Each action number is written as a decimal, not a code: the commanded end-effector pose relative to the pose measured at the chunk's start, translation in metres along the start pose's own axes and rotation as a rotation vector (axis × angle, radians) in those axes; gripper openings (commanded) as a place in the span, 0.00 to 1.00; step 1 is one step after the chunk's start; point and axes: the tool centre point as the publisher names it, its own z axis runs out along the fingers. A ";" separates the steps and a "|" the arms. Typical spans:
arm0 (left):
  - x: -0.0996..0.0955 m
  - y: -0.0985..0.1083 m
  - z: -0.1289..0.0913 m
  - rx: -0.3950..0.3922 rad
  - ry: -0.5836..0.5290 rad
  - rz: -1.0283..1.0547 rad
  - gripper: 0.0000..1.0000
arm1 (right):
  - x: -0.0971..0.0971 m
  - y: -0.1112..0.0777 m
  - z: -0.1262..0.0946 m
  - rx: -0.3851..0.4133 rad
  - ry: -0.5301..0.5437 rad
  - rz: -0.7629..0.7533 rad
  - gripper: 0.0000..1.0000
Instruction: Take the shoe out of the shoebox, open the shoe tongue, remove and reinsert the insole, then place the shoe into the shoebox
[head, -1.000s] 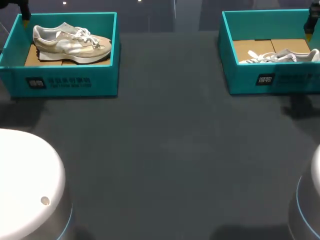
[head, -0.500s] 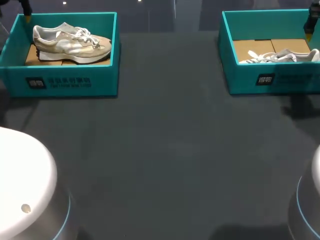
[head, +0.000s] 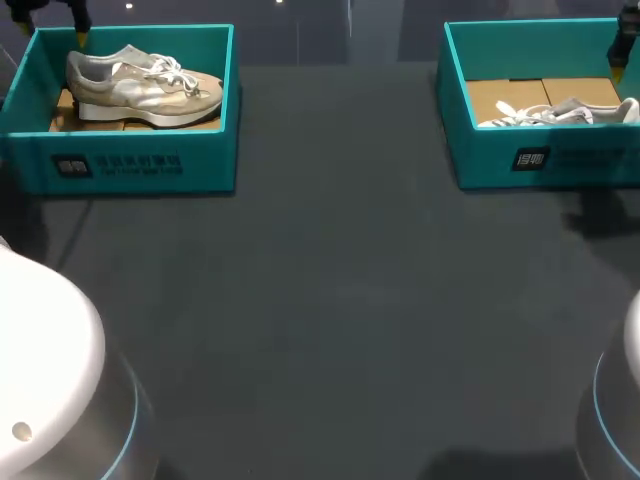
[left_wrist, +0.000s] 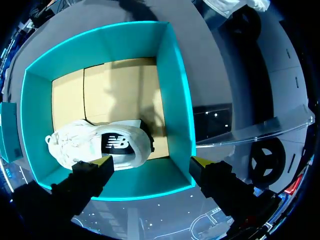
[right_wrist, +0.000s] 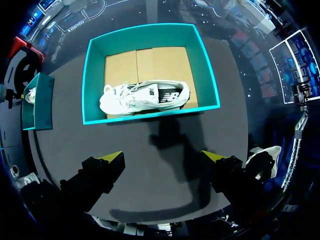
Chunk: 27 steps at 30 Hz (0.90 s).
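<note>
Two teal shoeboxes stand at the far side of the table. The left shoebox (head: 130, 165) holds a beige and white sneaker (head: 140, 85) standing upright. My left gripper (head: 48, 22) hangs open above that box's far left corner; in the left wrist view the left gripper (left_wrist: 150, 162) is over the box wall (left_wrist: 175, 100), with the sneaker (left_wrist: 100, 147) beneath one fingertip. The right shoebox (head: 540, 160) holds a white sneaker (head: 560, 112). My right gripper (right_wrist: 162, 156) is open, high above the table beside its shoebox (right_wrist: 150, 32) and sneaker (right_wrist: 145, 97).
Both boxes have brown cardboard floors. Dark grey table surface (head: 340, 300) stretches between and in front of the boxes. The white rounded bodies of my arms rise at the near left (head: 40, 360) and near right (head: 620, 400) corners.
My left gripper has shifted to the right along the far edge of the left box, and the left arm's white body has sunk toward the near left corner. The right arm has kept still.
</note>
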 end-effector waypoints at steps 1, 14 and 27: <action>-0.003 0.010 0.013 0.032 0.009 0.001 1.00 | 0.000 0.000 0.000 0.000 -0.001 0.001 1.00; -0.017 0.006 0.047 0.037 0.037 -0.015 0.94 | 0.000 0.000 0.000 0.000 -0.001 0.001 1.00; -0.018 -0.001 0.072 0.051 0.083 -0.069 0.86 | 0.000 0.000 0.000 0.000 -0.001 0.001 1.00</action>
